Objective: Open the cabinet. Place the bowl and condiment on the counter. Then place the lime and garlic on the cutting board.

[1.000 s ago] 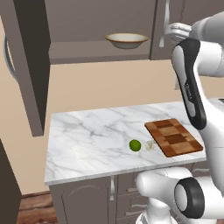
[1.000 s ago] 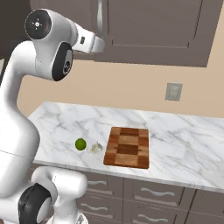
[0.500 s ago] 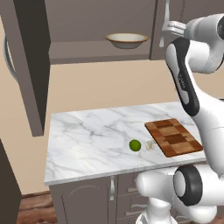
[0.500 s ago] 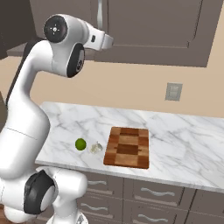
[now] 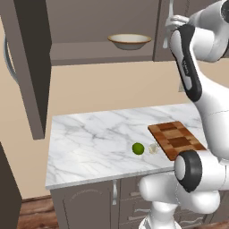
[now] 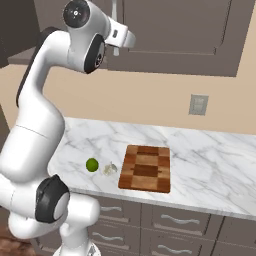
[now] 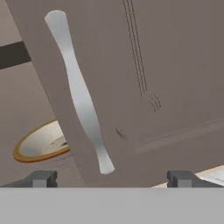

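**At the right cabinet door, jaws wide**

I am facing the cabinet (image 5: 103,27), whose left door (image 5: 31,67) is standing swung open while the right door (image 7: 157,74) is shut in front of me. Its long silver handle (image 7: 78,92) is running across my hand view, slanted, ahead of my fingertips (image 7: 41,178) and apart from them. My gripper (image 7: 112,179) is spreading wide and holding nothing; I am hanging high, near the handle at the right door's edge (image 5: 170,22).

The bowl (image 5: 129,41) is sitting on the open cabinet shelf, left of that handle; in my hand view its rim (image 7: 39,144) is peeking out from behind the door's edge.

Below, the counter (image 5: 89,143) is carrying the rest. The lime (image 5: 138,148) is lying near the front edge, with the garlic (image 5: 153,149) just beside it on the right. The board (image 5: 176,139) is lying right of the garlic, close but not under it. From the right base view the lime (image 6: 92,164) and garlic (image 6: 110,169) are both lying left of the board (image 6: 146,168), on the marble.

A wall outlet (image 6: 198,105) is showing above the counter, far right.
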Robot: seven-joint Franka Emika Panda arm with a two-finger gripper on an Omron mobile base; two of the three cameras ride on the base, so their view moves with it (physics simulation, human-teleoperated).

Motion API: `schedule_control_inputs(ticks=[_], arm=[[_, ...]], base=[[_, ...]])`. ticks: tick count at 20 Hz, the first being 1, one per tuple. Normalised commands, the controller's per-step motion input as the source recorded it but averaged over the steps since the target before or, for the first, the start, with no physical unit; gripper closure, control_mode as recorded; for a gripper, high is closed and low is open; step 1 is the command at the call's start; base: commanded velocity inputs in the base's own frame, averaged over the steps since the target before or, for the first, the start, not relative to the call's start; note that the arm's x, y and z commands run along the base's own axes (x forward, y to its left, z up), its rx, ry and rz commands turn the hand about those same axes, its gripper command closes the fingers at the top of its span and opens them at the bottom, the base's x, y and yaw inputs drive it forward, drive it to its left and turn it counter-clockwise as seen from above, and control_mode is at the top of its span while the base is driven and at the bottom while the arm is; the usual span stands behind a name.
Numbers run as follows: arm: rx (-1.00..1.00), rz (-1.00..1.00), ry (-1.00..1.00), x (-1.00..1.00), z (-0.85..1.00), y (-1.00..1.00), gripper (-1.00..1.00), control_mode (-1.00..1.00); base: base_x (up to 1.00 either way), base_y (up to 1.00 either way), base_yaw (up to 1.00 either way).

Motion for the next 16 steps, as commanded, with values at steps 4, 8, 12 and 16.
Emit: schedule_control_inputs(ticks=[4, 8, 12, 16], arm=[[0.01, 0.07, 0.21, 0.0, 0.0, 0.0, -1.0, -1.0], [0.01, 0.03, 0.05, 0.01, 0.0, 0.0, -1.0, -1.0], [0.02, 0.0, -0.03, 0.18, -0.11, 0.0, -1.0, -1.0], [0.02, 0.0, -0.09, 0.0, -0.32, 0.03, -1.0, -1.0]], base=[[0.0, 0.0, 0.0], [0.0, 0.0, 0.0], [0.0, 0.0, 0.0], [0.0, 0.0, 0.0]])
